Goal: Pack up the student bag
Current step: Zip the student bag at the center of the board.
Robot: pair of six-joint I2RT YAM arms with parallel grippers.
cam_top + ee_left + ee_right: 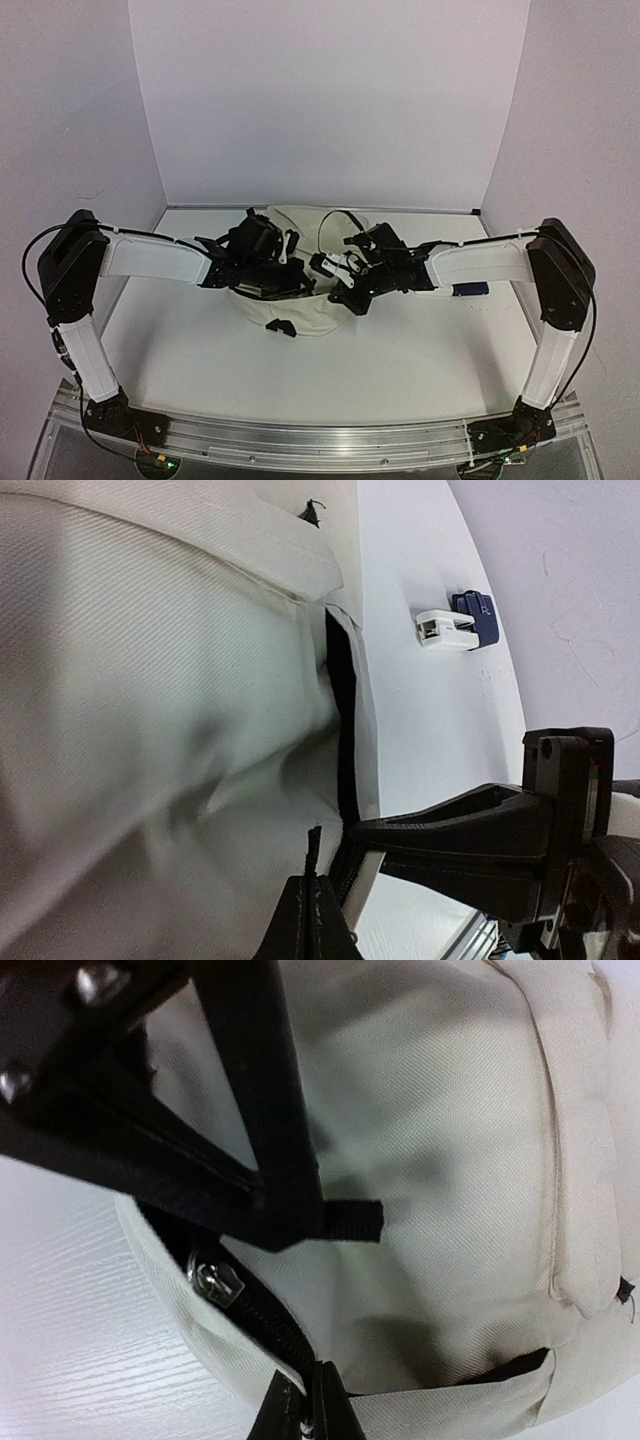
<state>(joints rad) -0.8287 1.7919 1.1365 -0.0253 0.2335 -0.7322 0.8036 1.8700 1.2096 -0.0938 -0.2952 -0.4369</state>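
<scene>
Surveying from above, the white tabletop (200,350) is enclosed on three sides by plain pale walls (330,100), with an aluminium rail (300,440) along its near edge. The student bag (308,310) lies at mid-tabletop, toward the back wall. The left arm (150,258) and right arm (480,262) both reach in over it. A small navy-and-white object (470,289) lies on the bare surface right of the bag, just beside the right arm. Left wrist view: cream fabric fills the left of the frame, with a black zipper line (340,720) down its edge. The tabletop beyond is smooth white, and the small object lies on it well apart from the bag. The left tool (318,925) is fully closed, pinching a thin black pull tab (313,850). The right tool (368,835) points in from the right, its tips at the zipper line. Right wrist view: the right tool is closed tight on the bag's rim, where the zipper line meets it. A metal slider (215,1282) sits just along the zipper. The tabletop here shows a faint wood-grain texture.
</scene>
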